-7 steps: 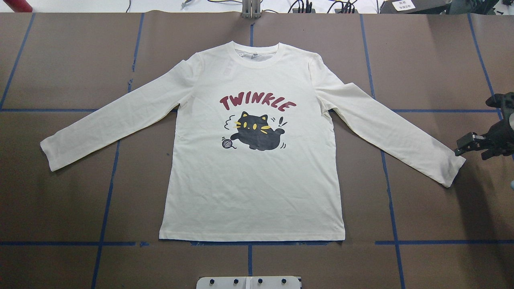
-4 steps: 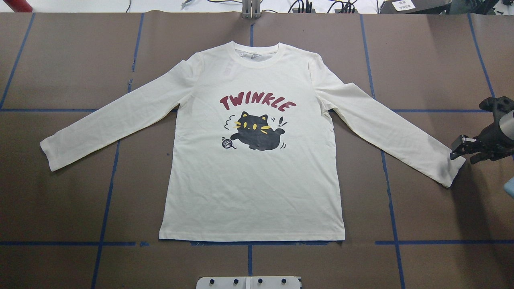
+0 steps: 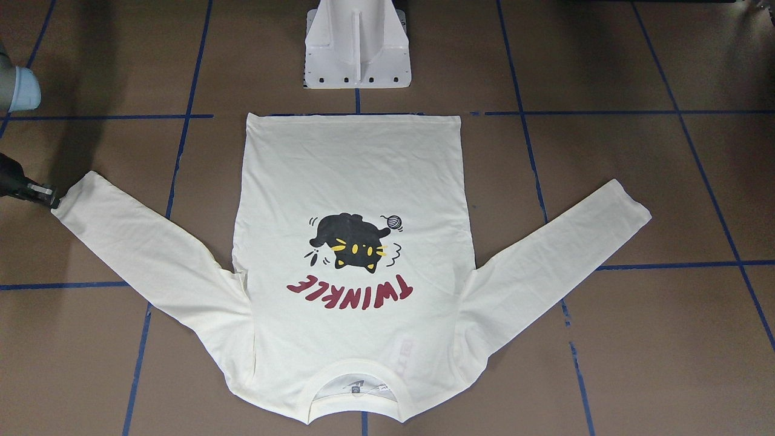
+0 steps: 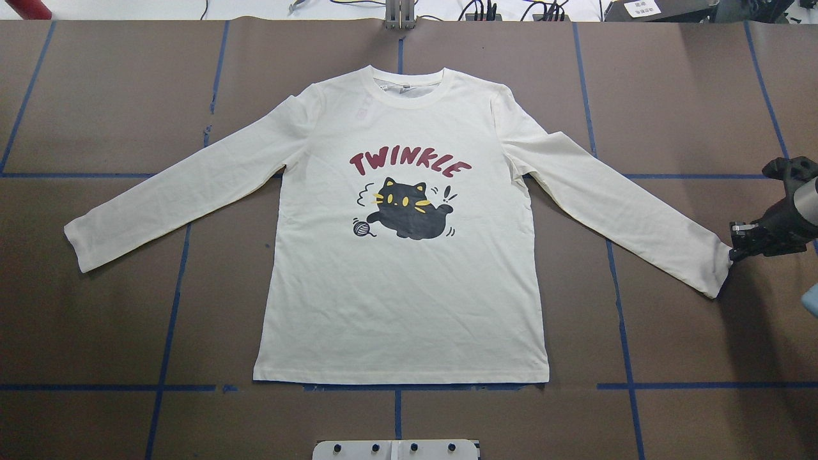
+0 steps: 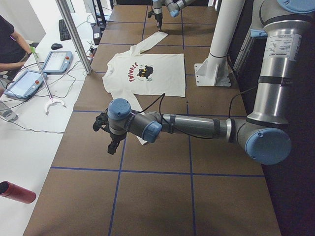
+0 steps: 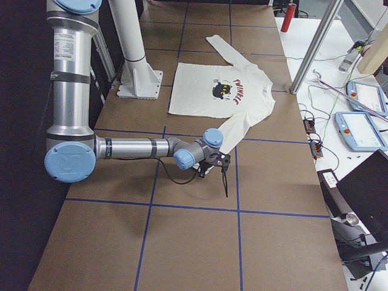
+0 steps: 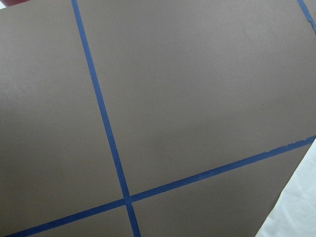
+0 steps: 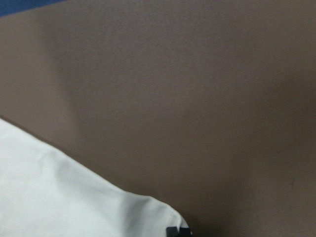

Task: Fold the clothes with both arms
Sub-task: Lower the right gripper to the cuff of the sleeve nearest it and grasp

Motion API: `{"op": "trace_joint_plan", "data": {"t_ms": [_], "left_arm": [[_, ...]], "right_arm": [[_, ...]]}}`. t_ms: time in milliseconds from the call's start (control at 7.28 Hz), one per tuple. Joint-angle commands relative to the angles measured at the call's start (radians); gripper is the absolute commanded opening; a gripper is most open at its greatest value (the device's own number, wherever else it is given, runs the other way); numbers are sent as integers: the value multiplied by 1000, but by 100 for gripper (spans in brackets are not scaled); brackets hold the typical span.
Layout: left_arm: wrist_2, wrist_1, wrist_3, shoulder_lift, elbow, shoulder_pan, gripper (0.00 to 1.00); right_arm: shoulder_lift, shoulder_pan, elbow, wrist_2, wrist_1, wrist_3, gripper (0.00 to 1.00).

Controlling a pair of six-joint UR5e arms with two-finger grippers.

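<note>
The clothes are one cream long-sleeved shirt [image 4: 409, 306] lying flat with the cat print up and both sleeves spread; it also shows in the front view [image 3: 351, 175]. My right gripper [image 4: 733, 248] sits low at the outer corner of the right sleeve's cuff [image 4: 716, 268], its fingers shut on the cloth. The right wrist view shows that cuff corner with one black fingertip [image 8: 177, 231] at its edge. My left gripper [image 5: 112, 146] hangs over the table by the left sleeve's end. It shows only in the left side view, so I cannot tell its state.
The white pedestal base [image 3: 357, 54] stands behind the shirt's hem. Blue tape lines [image 4: 169, 332] grid the brown table. A side bench holds tablets [image 5: 54, 61] and a red cylinder [image 5: 17, 191], with a seated person [image 5: 10, 44] beside it.
My right gripper has dropped a little and closed on the right cuff's corner. The shirt lies as before.
</note>
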Motion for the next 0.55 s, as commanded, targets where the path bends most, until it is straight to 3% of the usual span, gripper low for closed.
{"op": "trace_joint_plan", "data": {"t_ms": [0,137,412], "left_arm": [[-1,-1,1,-2,-2,1,100],[-1,-1,1,-2,-2,1,100],[-1,-3,2,-2,-11,1,100]], "right_arm": [[41,1,48,19,-16,5,0],[82,-1,91,43,-45,14,0],[285,1,186,56,-307,48,0]]}}
